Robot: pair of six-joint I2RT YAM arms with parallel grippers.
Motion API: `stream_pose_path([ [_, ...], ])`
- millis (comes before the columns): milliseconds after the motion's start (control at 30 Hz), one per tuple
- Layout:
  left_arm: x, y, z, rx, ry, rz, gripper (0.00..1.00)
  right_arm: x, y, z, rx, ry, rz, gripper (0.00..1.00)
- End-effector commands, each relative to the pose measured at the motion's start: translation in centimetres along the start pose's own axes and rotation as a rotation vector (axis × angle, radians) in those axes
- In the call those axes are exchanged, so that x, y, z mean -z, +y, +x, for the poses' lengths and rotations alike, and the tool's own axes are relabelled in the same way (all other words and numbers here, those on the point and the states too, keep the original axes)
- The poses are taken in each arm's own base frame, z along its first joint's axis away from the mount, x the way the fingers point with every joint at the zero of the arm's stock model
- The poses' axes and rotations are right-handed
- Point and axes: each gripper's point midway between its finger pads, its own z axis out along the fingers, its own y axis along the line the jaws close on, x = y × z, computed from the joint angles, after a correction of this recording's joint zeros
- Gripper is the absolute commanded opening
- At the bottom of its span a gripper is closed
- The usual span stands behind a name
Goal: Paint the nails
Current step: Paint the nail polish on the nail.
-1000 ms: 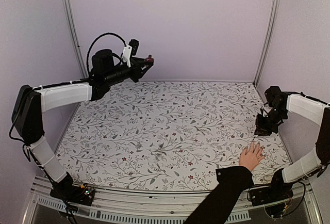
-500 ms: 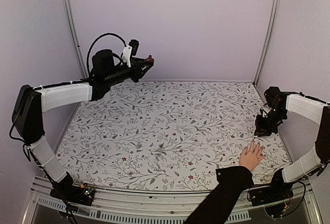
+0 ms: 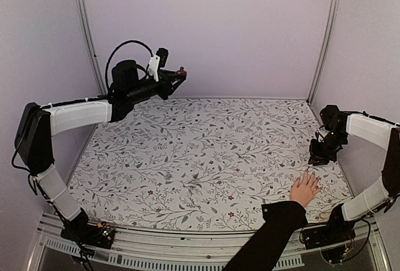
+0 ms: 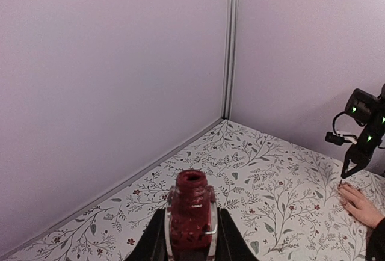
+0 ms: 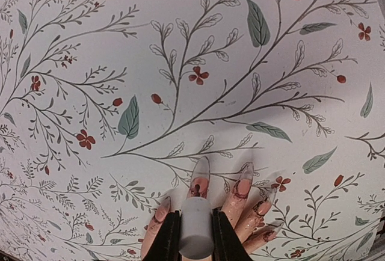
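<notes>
Dark-red polish already marks some of the nails (image 5: 201,171), so I judge the painting itself to be the step in hand, partly done. The human hand (image 3: 304,190) lies flat on the table (image 3: 187,146) near its right near corner, fingers spread and holding nothing, with a black sleeve reaching in over the near edge.

The right gripper (image 3: 320,155) hovers just above those fingertips, its jaws closed on a white cap (image 5: 197,228). The brush under the cap is hidden in the right wrist view, so I cannot tell whether it touches a nail. The left gripper (image 3: 177,76) is raised high over the far left part of the table, well apart from the hand, and clamps a small dark-red bottle (image 4: 191,210) upright with its neck open.

The next move calls for a fine, steady stroke along one narrow nail, keeping polish off the skin. A reload would mean carrying the brush across to the bottle's small opening.

Counted: two arms, one bottle, one cap, one human hand. At least four long, pale nails show from the right wrist; a fifth is too crowded at the edge to confirm.
</notes>
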Motion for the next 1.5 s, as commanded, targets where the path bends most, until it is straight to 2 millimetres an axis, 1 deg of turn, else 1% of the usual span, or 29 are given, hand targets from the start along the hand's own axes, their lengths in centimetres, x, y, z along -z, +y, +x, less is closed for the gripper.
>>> stream_pose_path([
  [0, -0.1, 0.6, -0.7, 0.0, -0.025, -0.005, 0.0, -0.2, -0.4, -0.3, -0.012, -0.007, 0.02, 0.0],
  [333, 0.2, 0.7, -0.6, 0.012, -0.024, -0.011, 0.0, -0.2, -0.5, -0.2, -0.01, -0.004, 0.027, 0.0],
  [633, 0.5, 0.7, -0.6, 0.014, -0.024, -0.021, 0.0, -0.6, -0.7, -0.1, -0.019, 0.008, 0.04, 0.0],
  [1467, 0.2, 0.8, -0.1, 0.033, -0.018, -0.023, 0.0, -1.3, -1.0, 0.2, -0.025, 0.03, 0.055, 0.0],
])
